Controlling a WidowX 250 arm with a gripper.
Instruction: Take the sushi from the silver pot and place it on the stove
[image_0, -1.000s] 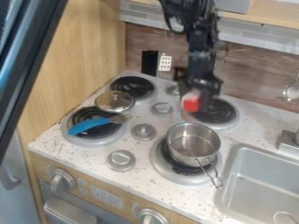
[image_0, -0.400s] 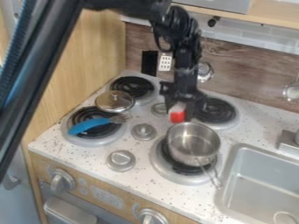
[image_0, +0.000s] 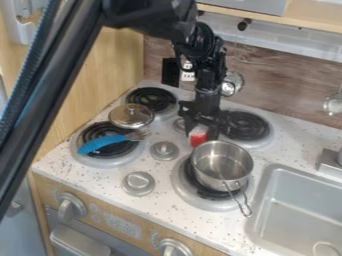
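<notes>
The black gripper (image_0: 200, 133) hangs low over the middle of the stove top, just behind the silver pot, shut on the red and white sushi (image_0: 198, 136). The sushi sits between its fingers, close to the pot's back left rim; whether it touches the stove surface I cannot tell. The silver pot (image_0: 222, 167) stands on the front right burner, its wire handle pointing toward the front right. The white speckled stove (image_0: 167, 182) has four black coil burners.
A blue-handled utensil (image_0: 100, 144) lies on the front left burner, with a metal lid (image_0: 131, 116) behind it. Metal knobs (image_0: 164, 150) stand between the burners. The grey sink (image_0: 304, 205) is at the right.
Over the last second the gripper has come down and to the left with the sushi in it, from above the back right burner. The pot's body stays in place.
</notes>
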